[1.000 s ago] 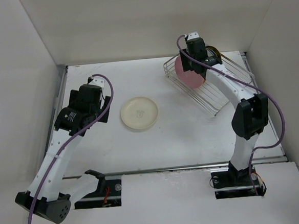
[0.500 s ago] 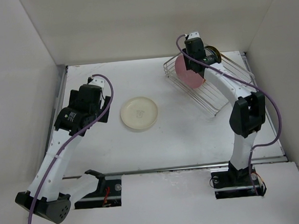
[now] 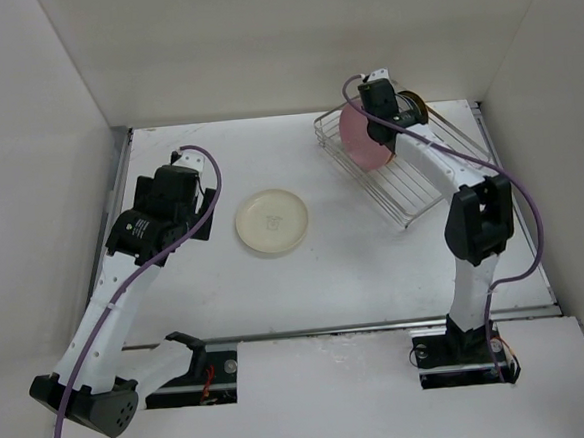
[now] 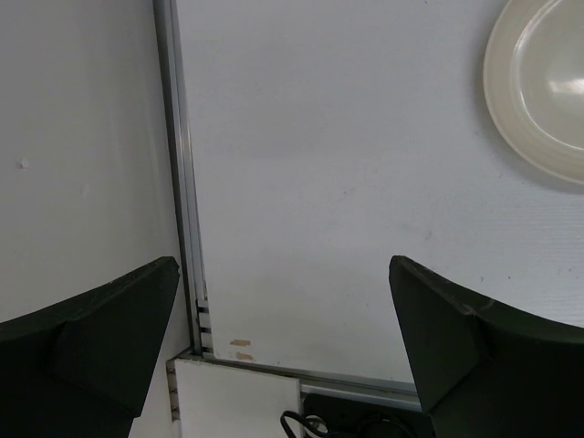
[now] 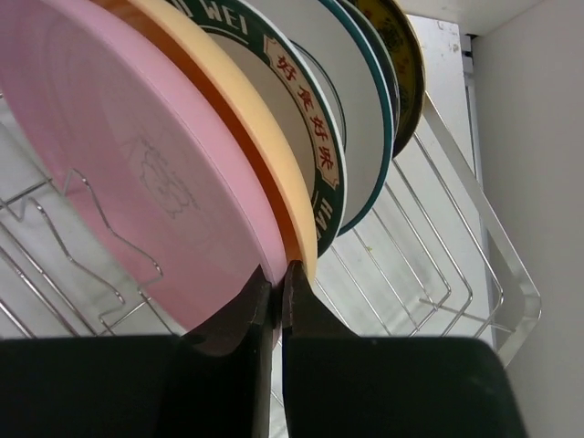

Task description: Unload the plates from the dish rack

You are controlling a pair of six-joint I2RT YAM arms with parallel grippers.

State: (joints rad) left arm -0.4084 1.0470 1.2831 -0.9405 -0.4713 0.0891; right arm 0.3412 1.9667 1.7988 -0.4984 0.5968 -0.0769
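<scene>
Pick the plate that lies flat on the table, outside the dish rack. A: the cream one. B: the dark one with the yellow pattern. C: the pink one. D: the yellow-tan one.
A: the cream plate lies flat on the table, while the pink plate and the others stand on edge in the dish rack.

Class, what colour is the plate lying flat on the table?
The plate is cream, clearest in the top external view.
</scene>
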